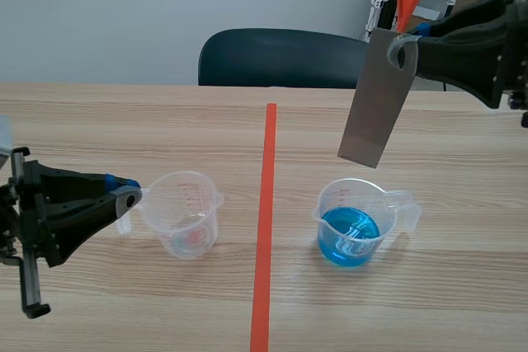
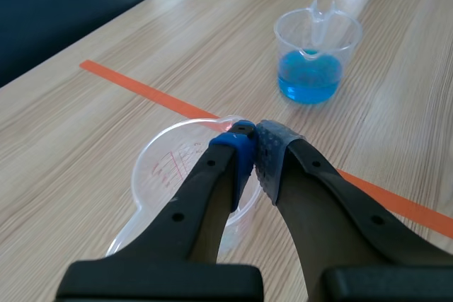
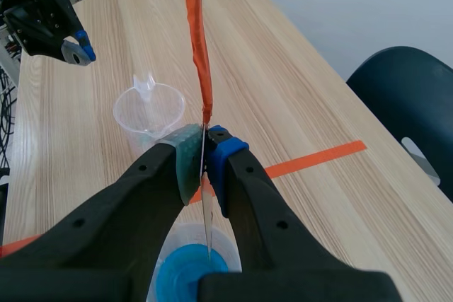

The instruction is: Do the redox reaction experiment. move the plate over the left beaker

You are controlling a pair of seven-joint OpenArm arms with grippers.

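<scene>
**Metal plate hanging over the right-hand beaker**

Metal plate [image 1: 378, 96], grey and flat, is hanging in the air on the right side of the table [image 1: 99, 121], gripped at its top end and tilting so that its lower end is pointing down and slightly left. The right gripper [image 1: 402, 49] is coming in from the far right and is pinching the plate's upper corner between its two pads. In the right wrist view the plate [image 3: 207, 203] is showing edge-on as a thin line, with the fingers of that gripper [image 3: 205, 150] pressing on it from both sides.

The plate's lower edge is hovering just above the beaker of blue liquid [image 1: 353, 224], which is standing to the right of the orange-red tape line [image 1: 266, 228]. In the scene view a gap is showing between plate and rim.

The empty clear beaker [image 1: 183, 213], with red graduations, is standing to the left of the tape line, well apart from the plate. The left gripper [image 1: 128, 195] is sitting low at the near left, its fingers closing narrowly on that beaker's rim at its left side; the left wrist view is showing the rim [image 2: 170, 175] caught between the pads of this gripper [image 2: 249, 148].

A dark chair [image 1: 280, 57] is standing beyond the table's far edge.
</scene>
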